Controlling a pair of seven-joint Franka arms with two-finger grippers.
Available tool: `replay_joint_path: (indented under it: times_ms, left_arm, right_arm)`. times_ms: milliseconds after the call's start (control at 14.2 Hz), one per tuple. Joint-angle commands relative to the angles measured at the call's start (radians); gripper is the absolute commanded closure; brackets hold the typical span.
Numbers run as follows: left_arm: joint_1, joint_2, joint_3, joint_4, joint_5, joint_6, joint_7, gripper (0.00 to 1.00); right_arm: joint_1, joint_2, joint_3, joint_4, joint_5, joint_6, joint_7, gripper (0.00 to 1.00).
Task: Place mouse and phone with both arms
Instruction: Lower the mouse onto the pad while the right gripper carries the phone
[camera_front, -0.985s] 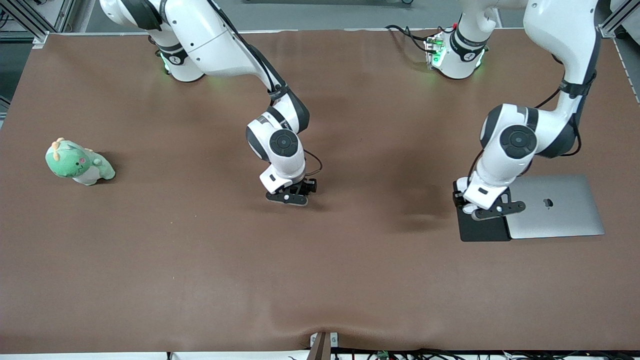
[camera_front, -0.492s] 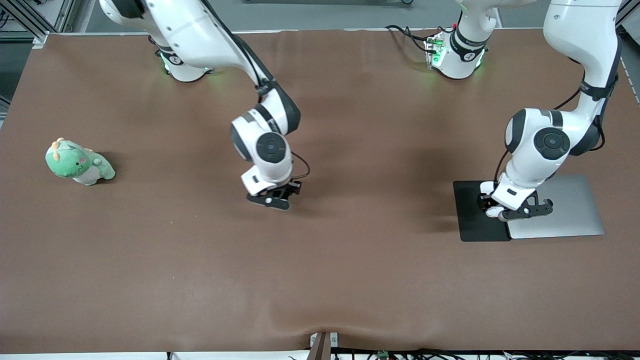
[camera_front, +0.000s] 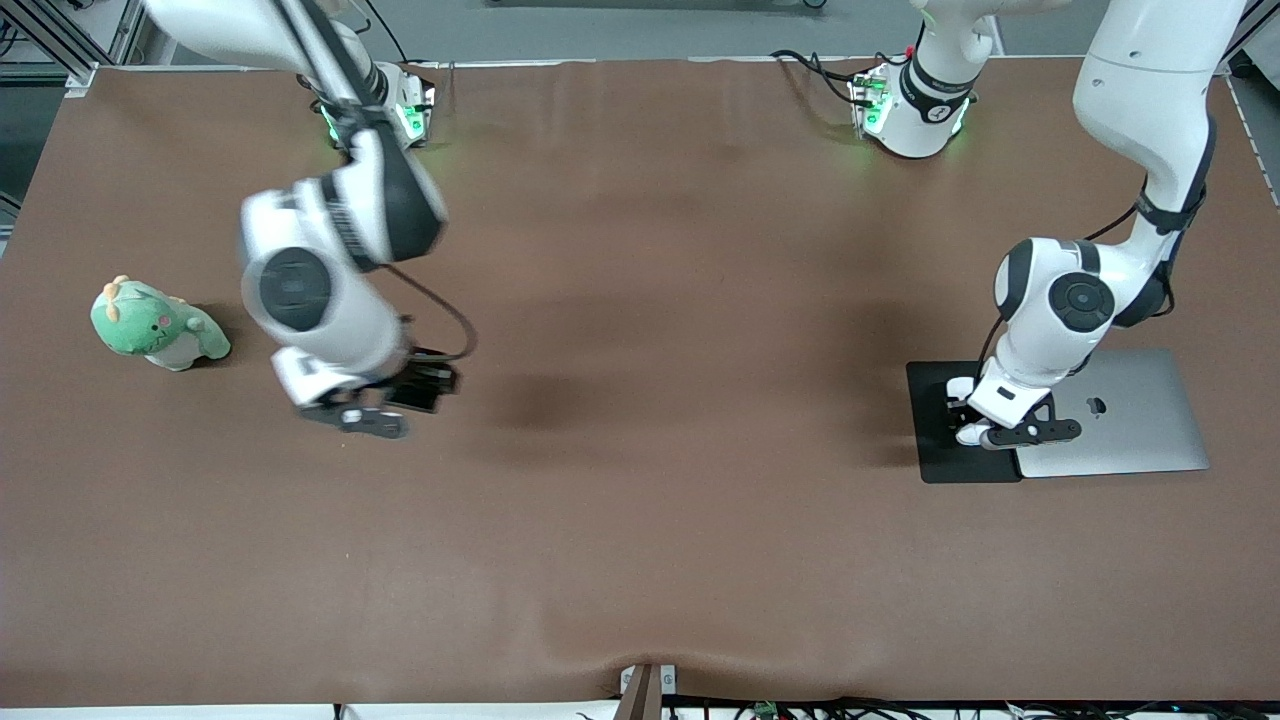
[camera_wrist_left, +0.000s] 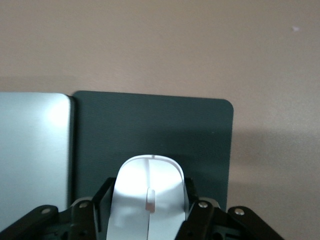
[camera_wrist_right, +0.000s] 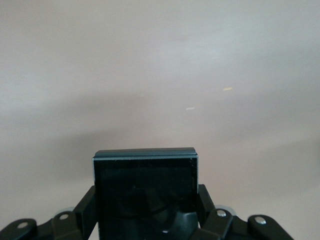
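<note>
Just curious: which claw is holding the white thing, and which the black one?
The left gripper holds the white mouse over the black pad; the right gripper holds the black phone.

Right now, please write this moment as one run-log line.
left gripper: holds mouse over black pad | right gripper: holds phone over table

- A closed silver laptop (camera_front: 1120, 420) lies on the brown table (camera_front: 640, 560) at the left arm's end.
- A black pad (camera_front: 940, 465) touches the laptop's edge.
- A green plush toy (camera_front: 155, 325) sits well apart from the laptop.
</note>
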Motion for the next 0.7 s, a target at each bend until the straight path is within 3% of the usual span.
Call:
replay_joint_path:
  times_ms: [0, 211, 352, 633]
  left_arm:
    - [0.008, 0.034, -0.016, 0.014, 0.022, 0.024, 0.034, 0.40]
    - [0.007, 0.049, -0.017, 0.042, 0.022, 0.024, 0.040, 0.10]
    - [0.007, 0.049, -0.026, 0.048, 0.022, 0.024, 0.040, 0.00]
    - [0.004, 0.007, -0.034, 0.048, 0.022, 0.015, 0.039, 0.00]
  right_arm:
    - [-0.148, -0.069, 0.024, -0.037, -0.003, -0.072, -0.164, 1.00]
    - [-0.248, -0.091, 0.024, -0.063, -0.003, -0.088, -0.242, 1.00]
    - [-0.300, -0.114, 0.024, -0.135, -0.003, -0.057, -0.305, 1.00]
    - [-0.372, -0.226, 0.022, -0.450, -0.003, 0.216, -0.408, 1.00]
